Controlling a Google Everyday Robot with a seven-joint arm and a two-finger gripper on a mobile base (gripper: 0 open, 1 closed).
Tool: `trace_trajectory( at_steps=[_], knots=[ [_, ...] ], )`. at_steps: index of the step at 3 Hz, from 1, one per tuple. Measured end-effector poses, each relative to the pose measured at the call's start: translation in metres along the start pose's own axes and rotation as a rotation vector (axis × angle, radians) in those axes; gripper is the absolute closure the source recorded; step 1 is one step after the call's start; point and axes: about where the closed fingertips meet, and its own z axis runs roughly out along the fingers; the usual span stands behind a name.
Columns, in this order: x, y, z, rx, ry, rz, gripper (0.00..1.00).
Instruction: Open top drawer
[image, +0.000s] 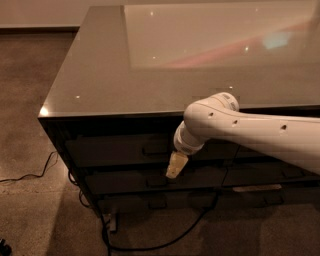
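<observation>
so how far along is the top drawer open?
Early stage. Done: the approach only. The gripper hangs in front of the cabinet, just right of and below the handle of the top drawer. In hand: apparently lining up on that handle; no contact is visible. Left: the grasp and the pull, since the top drawer looks flush and shut.

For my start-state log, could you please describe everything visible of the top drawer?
The wide, shallow top drawer with a dark brown-black front sits directly under the glossy grey cabinet top. It looks shut and flush, so no inside shows. A small dark bar handle is on its front. The white robot arm hides its right part. The cream hand hangs below and right of that handle, before the next drawer, apparently not touching the top drawer.
</observation>
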Motion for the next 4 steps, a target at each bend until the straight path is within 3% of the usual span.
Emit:
trace_trajectory(
  at_steps=[1, 3, 4],
  knots=[
    [-0.004, -0.003, 0.011, -0.006, 0.008, -0.024, 0.0],
    [0.005, 0.001, 0.029, -0.048, 0.053, -0.06, 0.42],
    [0.002, -0.001, 0.023, -0.048, 0.053, -0.06, 0.65]
  ],
)
